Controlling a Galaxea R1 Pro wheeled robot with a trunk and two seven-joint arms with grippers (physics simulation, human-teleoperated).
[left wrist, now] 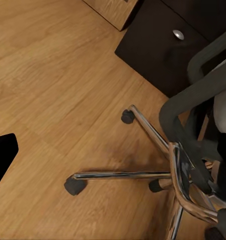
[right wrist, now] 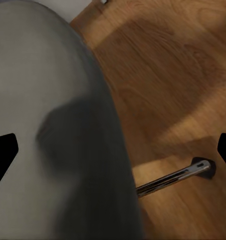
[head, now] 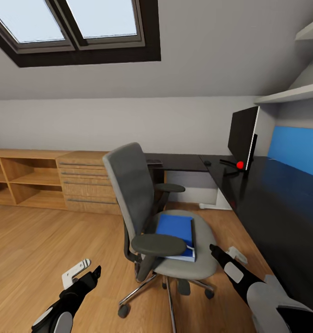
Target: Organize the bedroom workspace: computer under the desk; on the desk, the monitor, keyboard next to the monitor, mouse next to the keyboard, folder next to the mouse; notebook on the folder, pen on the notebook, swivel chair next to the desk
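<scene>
The thick bright blue folder lies flat on the seat of the grey padded swivel chair, its long axis running from 6 toward 12 o'clock. The chair stands at 9 o'clock of the long black counter, where the wide black monitor stands upright. The left gripper hangs low over the wooden floor; the right gripper hovers beside the seat's edge, fingers spread apart. Whether the left fingers are parted cannot be told.

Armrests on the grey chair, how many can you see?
2. One armrest is on the near side of the swivel chair, partly covering the blue folder. The other armrest is on the far side, toward the desk.
</scene>
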